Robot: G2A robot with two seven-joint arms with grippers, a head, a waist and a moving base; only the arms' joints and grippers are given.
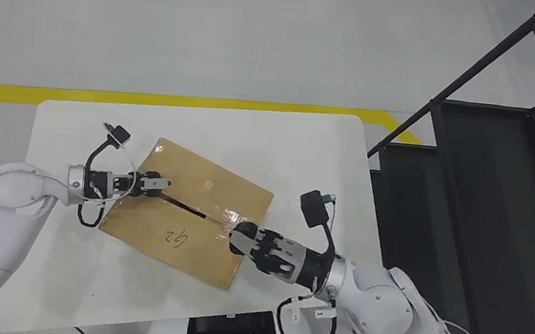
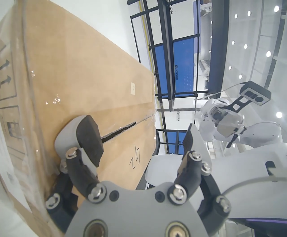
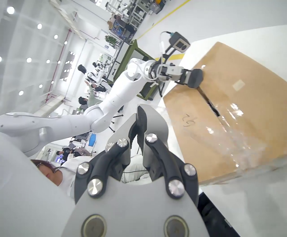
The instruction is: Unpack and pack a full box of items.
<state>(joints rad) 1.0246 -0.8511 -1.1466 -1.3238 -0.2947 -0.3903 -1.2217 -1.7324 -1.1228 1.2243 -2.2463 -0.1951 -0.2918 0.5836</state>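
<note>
Left tool point(image 2: 141, 137): fingers apart, one pad point(image 2: 89, 134) against the top of the cardboard box point(image 2: 78, 78), right at the centre seam point(image 2: 118, 132). Right tool point(image 3: 143, 116): fingers together, nothing between them, just off the box's opposite end. Box sits mid-worktop point(image 1: 298, 141), flaps down, clear tape point(image 3: 235, 134) over the seam, with a slit gaping at the left tool's end. My read: early stage. Opening barely begun, no items out, full unpack and repack left.
</note>
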